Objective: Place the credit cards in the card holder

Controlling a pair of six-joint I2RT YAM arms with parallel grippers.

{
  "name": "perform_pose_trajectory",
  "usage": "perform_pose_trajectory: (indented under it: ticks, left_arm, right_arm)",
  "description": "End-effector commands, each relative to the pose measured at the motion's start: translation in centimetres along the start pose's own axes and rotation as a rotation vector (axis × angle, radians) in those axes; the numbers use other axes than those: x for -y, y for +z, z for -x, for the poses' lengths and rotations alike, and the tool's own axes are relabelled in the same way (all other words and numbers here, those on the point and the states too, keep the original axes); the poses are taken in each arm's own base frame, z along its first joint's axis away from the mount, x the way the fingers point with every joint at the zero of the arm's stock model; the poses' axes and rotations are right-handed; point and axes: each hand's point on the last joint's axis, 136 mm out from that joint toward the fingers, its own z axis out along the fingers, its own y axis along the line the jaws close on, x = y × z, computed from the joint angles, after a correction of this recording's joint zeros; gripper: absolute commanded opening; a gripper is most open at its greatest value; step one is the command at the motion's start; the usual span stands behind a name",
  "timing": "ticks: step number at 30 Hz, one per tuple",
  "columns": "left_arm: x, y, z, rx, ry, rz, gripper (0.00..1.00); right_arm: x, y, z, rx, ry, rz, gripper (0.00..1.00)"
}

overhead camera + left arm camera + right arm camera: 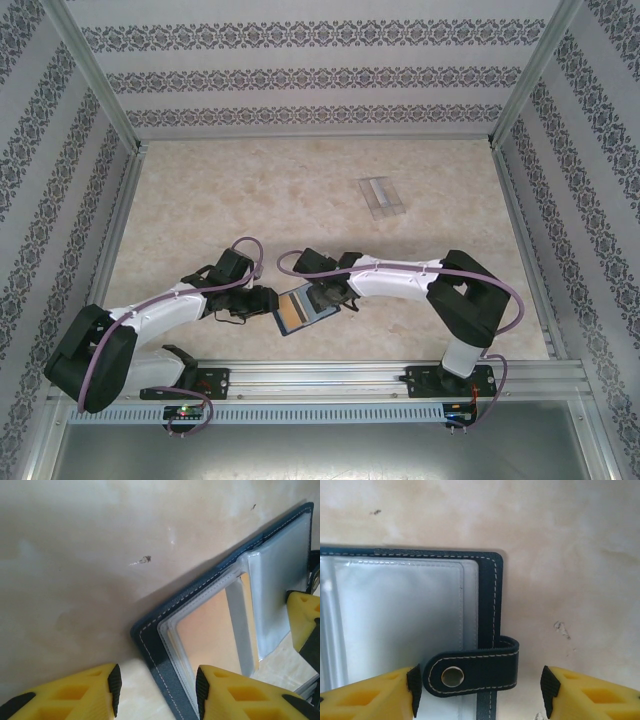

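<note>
The card holder lies open on the table between the two grippers, navy cover down, clear sleeves facing up. My left gripper is open and straddles the holder's navy left edge, with a gap at each pad. My right gripper is open around the folded clasp tab at the holder's right edge; neither pad touches it. In the top view the left gripper and right gripper flank the holder. A tan credit card is in the holder's left sleeve.
A transparent plastic case lies far back, right of centre. Patterned walls and metal rails enclose the beige table. A right fingertip shows at the holder's far edge in the left wrist view.
</note>
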Motion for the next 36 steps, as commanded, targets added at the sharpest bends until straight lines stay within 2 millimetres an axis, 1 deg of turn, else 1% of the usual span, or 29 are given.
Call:
perform_pose_trajectory:
  ticks: [1, 6, 8, 12, 14, 17, 19, 21, 23, 26, 28, 30, 34, 36]
  left_arm:
    - [0.3, 0.0, 0.4, 0.009, 0.041, 0.012, 0.46]
    - [0.3, 0.1, 0.3, -0.003, 0.044, 0.019, 0.47]
    - [0.0, 0.2, 0.2, -0.005, 0.045, 0.03, 0.47]
    - [0.1, 0.3, 0.2, -0.008, 0.042, 0.022, 0.47]
    - [0.0, 0.4, 0.2, -0.005, 0.045, 0.026, 0.46]
    - [0.0, 0.4, 0.1, -0.013, 0.042, 0.021, 0.46]
    - [0.2, 0.5, 0.1, -0.01, 0.044, 0.011, 0.46]
    - [0.2, 0.5, 0.1, -0.008, 0.041, 0.01, 0.46]
    - [0.7, 0.7, 0.0, -0.009, 0.034, -0.015, 0.46]
    - [2.5, 1.2, 0.1, 0.008, 0.033, -0.093, 0.48]
    - [3.1, 1.5, 0.4, 0.018, 0.039, -0.1, 0.53]
    - [3.1, 1.7, 0.5, 0.02, 0.041, -0.08, 0.56]
    - [3.1, 2.0, 1.1, 0.045, 0.022, -0.061, 0.56]
    - [2.8, 2.4, 1.2, 0.051, -0.003, -0.049, 0.56]
  right_arm:
    - [1.0, -0.1, 0.3, 0.008, -0.018, -0.072, 0.64]
    - [1.6, -0.7, 0.5, 0.027, -0.016, -0.099, 0.57]
    - [2.0, -0.8, 0.8, 0.052, -0.021, -0.111, 0.53]
    - [2.1, -1.2, 1.3, 0.067, -0.034, -0.126, 0.42]
    - [2.0, -1.1, 1.5, 0.072, -0.044, -0.124, 0.28]
    - [2.1, -0.8, 1.7, 0.056, -0.045, -0.134, 0.17]
    - [2.0, -0.9, 1.8, 0.056, -0.048, -0.132, 0.11]
    - [2.0, -0.8, 1.9, 0.062, -0.043, -0.129, 0.08]
    - [1.9, -0.9, 1.9, 0.053, -0.018, -0.101, 0.08]
    - [1.4, -1.4, 1.9, 0.036, 0.054, -0.027, 0.07]
    - [1.5, -1.8, 2.0, 0.038, 0.099, 0.012, 0.07]
    - [1.8, -2.2, 2.0, 0.031, 0.155, 0.058, 0.06]
    - [1.8, -2.5, 1.6, -0.018, 0.29, 0.227, 0.05]
    - [2.2, -2.3, 1.0, -0.045, 0.332, 0.26, 0.03]
